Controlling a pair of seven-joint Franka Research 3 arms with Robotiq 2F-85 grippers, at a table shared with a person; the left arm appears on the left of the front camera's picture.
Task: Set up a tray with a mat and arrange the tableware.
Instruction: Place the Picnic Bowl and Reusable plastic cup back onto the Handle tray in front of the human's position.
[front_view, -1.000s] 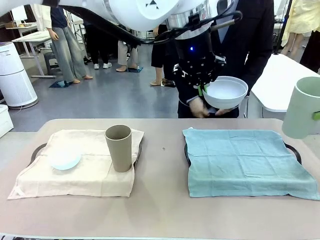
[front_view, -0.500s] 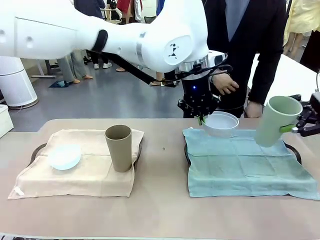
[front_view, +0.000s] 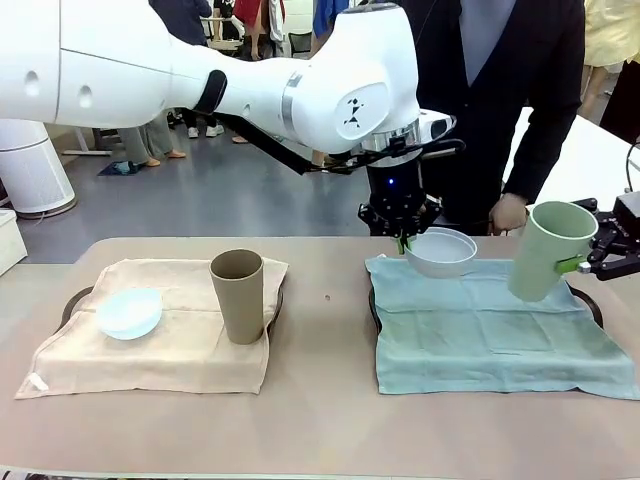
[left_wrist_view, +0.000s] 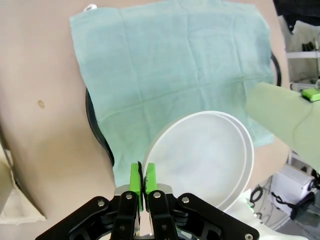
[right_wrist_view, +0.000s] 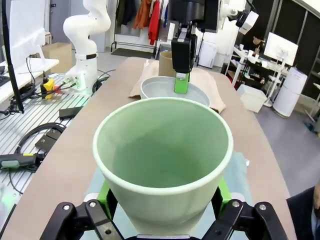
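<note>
My left gripper (front_view: 403, 238) reaches across to the right tray and is shut on the rim of the white bowl (front_view: 441, 252), well above the near part of the teal mat (front_view: 495, 325). In the left wrist view its green pads (left_wrist_view: 135, 178) pinch the rim of the white bowl (left_wrist_view: 200, 160) above the teal mat (left_wrist_view: 170, 65). My right gripper (front_view: 585, 262) is shut on the pale green cup (front_view: 545, 250), held tilted over the mat's right part. The right wrist view looks into the green cup (right_wrist_view: 162, 150), with the white bowl (right_wrist_view: 165, 89) beyond. On the left tray's cream mat (front_view: 150, 345) stand the pale blue bowl (front_view: 129, 312) and the tan cup (front_view: 238, 295).
Black tray rims (front_view: 374, 305) show under both mats. A person stands at the far side, one hand (front_view: 510, 212) resting near the table edge behind the right tray. Bare tabletop (front_view: 325, 330) lies between the two trays.
My left arm brought the white bowl down from near the person's hands to above the teal mat's near part. My right gripper carried the green cup inward and lower. The person's hand pulled back.
</note>
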